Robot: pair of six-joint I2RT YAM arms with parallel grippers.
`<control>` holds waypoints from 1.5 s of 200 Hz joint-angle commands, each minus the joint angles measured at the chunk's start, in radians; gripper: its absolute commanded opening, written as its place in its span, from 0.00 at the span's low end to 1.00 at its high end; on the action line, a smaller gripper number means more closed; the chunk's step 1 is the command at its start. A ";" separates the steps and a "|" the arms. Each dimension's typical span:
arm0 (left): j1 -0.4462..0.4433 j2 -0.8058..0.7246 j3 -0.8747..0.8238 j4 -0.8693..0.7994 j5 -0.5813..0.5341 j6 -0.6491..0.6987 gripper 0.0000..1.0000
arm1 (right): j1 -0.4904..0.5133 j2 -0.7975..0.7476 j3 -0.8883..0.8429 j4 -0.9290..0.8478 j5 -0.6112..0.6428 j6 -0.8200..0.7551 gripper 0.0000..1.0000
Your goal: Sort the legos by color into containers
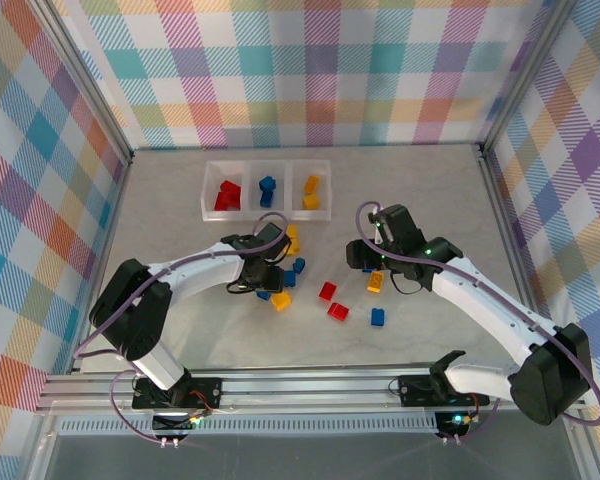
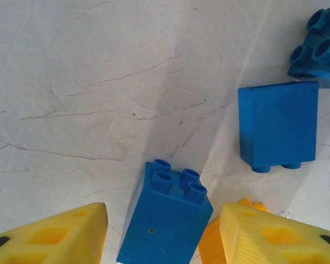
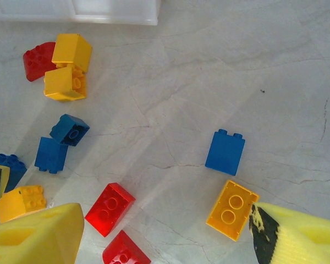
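Your left gripper [image 2: 164,213] stands partly open around a blue brick [image 2: 168,225] whose studs point away from the tool. Its yellow fingers [image 2: 71,231] flank the brick, and a sliver of table [image 2: 99,82] shows between one finger and the brick, so nothing is gripped. An orange brick [image 2: 209,246] sits tucked against the other finger. Just ahead lies a second blue brick [image 2: 278,124], studs turned back toward the gripper, and a third blue brick [image 2: 318,44] lies just beyond it. Your right gripper [image 3: 165,220] is spread wide and holds nothing. Two red bricks [image 3: 110,209] lie on the table between its fingers, a two-stud orange brick [image 3: 232,210] lies just beside one fingertip, and a lone blue brick [image 3: 225,152] is slightly ahead. Farther ahead of both tools sits the tray [image 1: 267,163] — red pieces [image 1: 226,195] in its left compartment, blue pieces [image 1: 268,188] in the middle, orange pieces [image 1: 311,192] in the right.
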 commanded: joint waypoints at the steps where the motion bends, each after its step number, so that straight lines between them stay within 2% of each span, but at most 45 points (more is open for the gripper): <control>1: -0.011 0.016 0.029 -0.041 -0.020 0.007 0.53 | -0.002 -0.012 -0.006 -0.013 0.012 0.010 0.79; 151: -0.011 0.051 0.042 -0.050 -0.004 0.011 0.39 | -0.001 -0.030 -0.015 -0.021 0.030 0.010 0.79; 180: -0.007 0.068 0.075 -0.063 -0.019 0.026 0.33 | -0.001 -0.036 -0.015 -0.024 0.038 0.006 0.80; 232: 0.045 0.099 0.244 -0.138 -0.052 0.095 0.30 | -0.001 -0.053 -0.009 -0.033 0.049 -0.002 0.80; 300: 0.209 0.249 0.608 -0.156 -0.026 0.170 0.30 | -0.001 -0.102 -0.018 -0.074 0.074 -0.030 0.83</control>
